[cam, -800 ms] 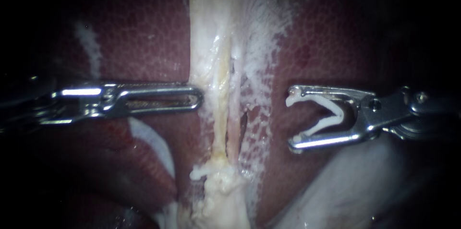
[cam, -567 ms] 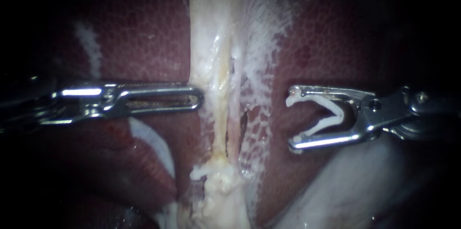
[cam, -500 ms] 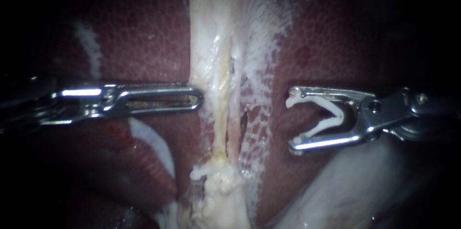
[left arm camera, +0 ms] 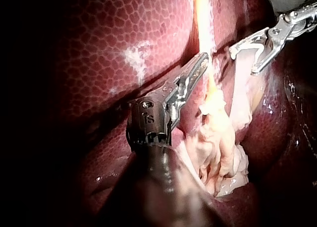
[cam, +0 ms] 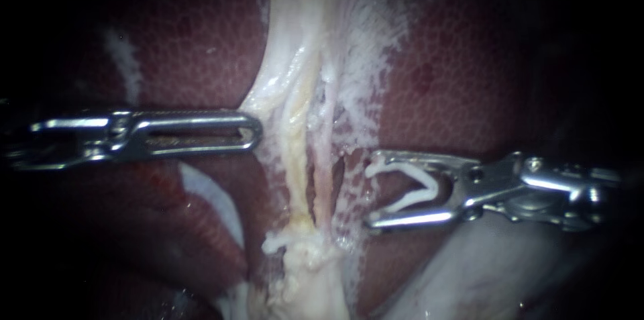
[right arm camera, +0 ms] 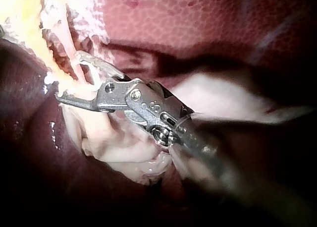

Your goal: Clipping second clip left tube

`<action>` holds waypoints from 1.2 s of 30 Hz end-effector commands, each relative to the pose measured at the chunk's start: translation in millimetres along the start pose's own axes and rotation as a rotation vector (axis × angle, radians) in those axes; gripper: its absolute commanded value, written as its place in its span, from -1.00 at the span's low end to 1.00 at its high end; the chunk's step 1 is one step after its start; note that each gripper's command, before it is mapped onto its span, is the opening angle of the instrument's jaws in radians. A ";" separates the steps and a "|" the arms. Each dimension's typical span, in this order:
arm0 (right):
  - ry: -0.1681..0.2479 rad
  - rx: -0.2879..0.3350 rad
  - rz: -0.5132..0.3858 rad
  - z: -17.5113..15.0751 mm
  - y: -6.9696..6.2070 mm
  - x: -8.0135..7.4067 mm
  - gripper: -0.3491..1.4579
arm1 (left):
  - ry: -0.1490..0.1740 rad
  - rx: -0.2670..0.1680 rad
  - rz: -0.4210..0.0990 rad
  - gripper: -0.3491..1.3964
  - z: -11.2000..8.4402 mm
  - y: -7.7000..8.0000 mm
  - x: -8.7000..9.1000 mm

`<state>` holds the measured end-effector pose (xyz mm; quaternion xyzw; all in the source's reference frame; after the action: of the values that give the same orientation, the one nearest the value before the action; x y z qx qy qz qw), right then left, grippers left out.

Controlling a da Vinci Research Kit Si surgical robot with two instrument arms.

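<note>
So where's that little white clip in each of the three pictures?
Endoscope view: the white clip sits in the jaws of the right instrument, just right of the pale strand.
Left wrist view: the clip is in the other instrument's jaws, across the strand from the left instrument.
Right wrist view: the clip is between its own instrument's jaws, close to the strand.
Shared landmark: the pale strand.

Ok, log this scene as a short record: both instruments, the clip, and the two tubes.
left instrument: jaws shut on pale tissue, which tents toward its tip
right instrument: jaws hold an open white clip
held clip position: beside the tubes, around neither
left tube: yellowish, a white clip already on its lower end
right tube: pinkish, no clip seen on it
background: liver
</note>
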<state>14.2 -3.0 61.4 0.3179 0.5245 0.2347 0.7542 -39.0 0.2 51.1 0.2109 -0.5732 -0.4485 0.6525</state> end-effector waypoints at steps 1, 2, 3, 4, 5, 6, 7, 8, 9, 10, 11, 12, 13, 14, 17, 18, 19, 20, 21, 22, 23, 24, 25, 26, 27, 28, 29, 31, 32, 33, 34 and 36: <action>-0.005 0.000 0.007 0.4 0.0 -0.2 0.03 | -0.006 0.004 -0.002 -1.00 -0.3 -0.2 -0.4; -0.009 0.004 0.012 0.9 0.0 -0.3 0.02 | -0.009 0.006 -0.003 -1.00 -0.4 -0.4 -0.5; -0.015 0.007 0.016 1.5 0.0 -0.5 0.02 | -0.012 0.004 -0.004 -1.00 -0.6 -0.6 -0.8; -0.015 0.009 0.015 1.8 0.0 -0.5 0.02 | -0.015 0.005 -0.011 -1.00 -0.7 -0.8 -1.0; -0.019 0.013 0.020 2.4 0.0 -0.6 0.02 | -0.017 0.006 -0.012 -1.00 -0.9 -1.2 -1.2; -0.020 0.018 0.025 2.7 -0.1 -0.6 0.02 | -0.017 0.005 -0.007 -1.00 -1.0 -1.5 -1.3; -0.020 0.021 0.024 3.1 -0.1 -0.6 0.02 | -0.020 0.006 -0.008 -1.00 -1.0 -1.6 -1.4; -0.021 0.026 0.029 3.4 -0.1 -0.7 0.02 | -0.020 0.006 -0.008 -1.00 -1.1 -1.9 -1.5; -0.025 0.028 0.034 3.8 -0.1 -0.8 0.02 | -0.023 0.006 -0.008 -1.00 -1.1 -2.1 -1.5; -0.025 0.031 0.032 4.2 -0.1 -0.9 0.01 | -0.023 0.006 -0.008 -1.00 -1.1 -2.3 -1.5; -0.026 0.035 0.036 4.4 -0.1 -1.0 0.01 | -0.023 0.006 -0.008 -1.00 -1.1 -2.5 -1.6; -0.030 0.039 0.034 4.9 -0.1 -1.1 0.00 | -0.023 0.006 -0.008 -1.00 -1.1 -2.6 -1.6; -0.031 0.043 0.033 5.1 -0.1 -1.1 0.00 | -0.024 0.006 -0.008 -1.00 -1.1 -2.7 -1.6; -0.031 0.044 0.037 5.4 -0.1 -1.2 0.00 | -0.024 0.005 -0.008 -1.00 -1.1 -2.8 -1.6; -0.036 0.051 0.035 6.3 0.2 -1.2 -0.01 | -0.024 0.005 -0.008 -1.00 -1.1 -2.9 -1.6; -0.039 0.054 0.035 6.7 0.3 -1.2 -0.01 | -0.024 0.005 -0.008 -1.00 -1.1 -2.9 -1.6; -0.040 0.055 0.035 7.0 0.5 -1.2 -0.01 | -0.024 0.005 -0.008 -1.00 -1.1 -2.9 -1.6; -0.042 0.054 0.035 7.3 0.6 -1.2 -0.01 | -0.024 0.005 -0.008 -1.00 -1.2 -2.9 -1.6; -0.042 0.053 0.035 7.6 0.7 -1.2 -0.01 | -0.024 0.005 -0.008 -1.00 -1.2 -2.9 -1.6; -0.042 0.053 0.033 8.0 0.8 -1.3 -0.01 | -0.024 0.005 -0.008 -1.00 -1.2 -2.9 -1.6; -0.043 0.057 0.032 8.2 0.8 -1.3 -0.01 | -0.024 0.005 -0.008 -1.00 -1.2 -2.9 -1.6; -0.051 0.062 0.035 8.6 0.9 -1.5 -0.01 | -0.024 0.005 -0.008 -1.00 -1.2 -2.9 -1.6; -0.052 0.065 0.032 8.8 0.9 -1.6 -0.01 | -0.024 0.005 -0.008 -1.00 -1.2 -2.9 -1.6; -0.053 0.070 0.035 9.0 0.9 -1.7 -0.02 | -0.024 0.005 -0.008 -1.00 -1.2 -2.9 -1.6; -0.054 0.074 0.033 9.3 0.9 -1.7 -0.02 | -0.024 0.005 -0.008 -1.00 -1.2 -2.9 -1.6; -0.055 0.079 0.030 9.7 0.9 -1.7 -0.03 | -0.024 0.005 -0.008 -1.00 -1.2 -2.9 -1.5; -0.056 0.082 0.028 10.0 0.9 -1.6 -0.03 | -0.024 0.005 -0.008 -1.00 -1.2 -2.9 -1.5; -0.057 0.086 0.031 10.6 0.9 -1.6 -0.03 | -0.024 0.005 -0.007 -1.00 -1.1 -2.9 -1.5; -0.057 0.087 0.030 10.9 0.8 -1.5 -0.03 | -0.024 0.005 -0.007 -1.00 -1.1 -2.9 -1.5; -0.057 0.088 0.030 11.0 0.7 -1.4 -0.03 | -0.024 0.005 -0.007 -1.00 -1.1 -2.9 -1.4; -0.058 0.089 0.029 11.2 0.5 -1.3 -0.03 | -0.024 0.005 -0.007 -1.00 -1.1 -2.9 -1.4; -0.058 0.091 0.030 11.5 0.5 -1.0 -0.03 | -0.024 0.004 -0.006 -1.00 -1.0 -2.8 -1.3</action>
<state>24.8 -6.1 65.2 0.3668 0.5080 0.2120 0.7500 -38.9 -0.4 47.8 0.2086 -0.5814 -0.4519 0.6436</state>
